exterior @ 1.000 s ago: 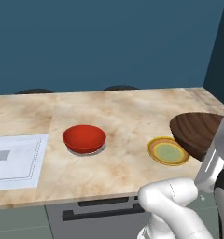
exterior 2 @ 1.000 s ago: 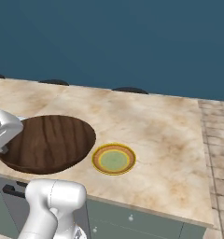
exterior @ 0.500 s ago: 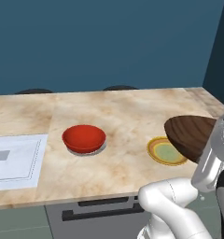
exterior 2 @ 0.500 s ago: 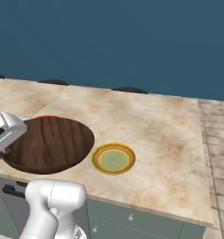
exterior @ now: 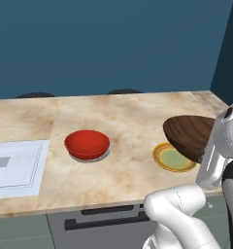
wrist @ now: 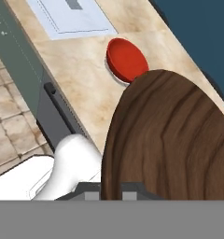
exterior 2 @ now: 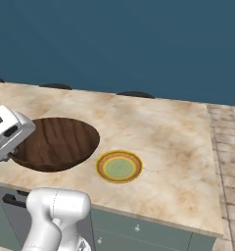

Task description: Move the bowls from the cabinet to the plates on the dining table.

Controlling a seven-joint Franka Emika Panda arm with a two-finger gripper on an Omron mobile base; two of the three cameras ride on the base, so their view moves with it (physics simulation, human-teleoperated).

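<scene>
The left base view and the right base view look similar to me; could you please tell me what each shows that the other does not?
Left base view alone: the red bowl sitting on a greyish plate, and a pale mat at the table's left end.

Right base view alone: tiled floor beyond the table's right edge.

Both: the marble dining table, the yellowish plate lying bare, and the brown wooden bowl carried above the table beside that plate.

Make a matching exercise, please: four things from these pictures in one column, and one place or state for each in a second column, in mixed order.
1. red bowl
2. wooden bowl
3. yellow plate
4. pale mat

a. bare, nothing resting on it
b. held in the gripper above the table
c. sitting on a greyish plate
d. flat at the table's left end

Pairs: 1-c, 2-b, 3-a, 4-d
</scene>
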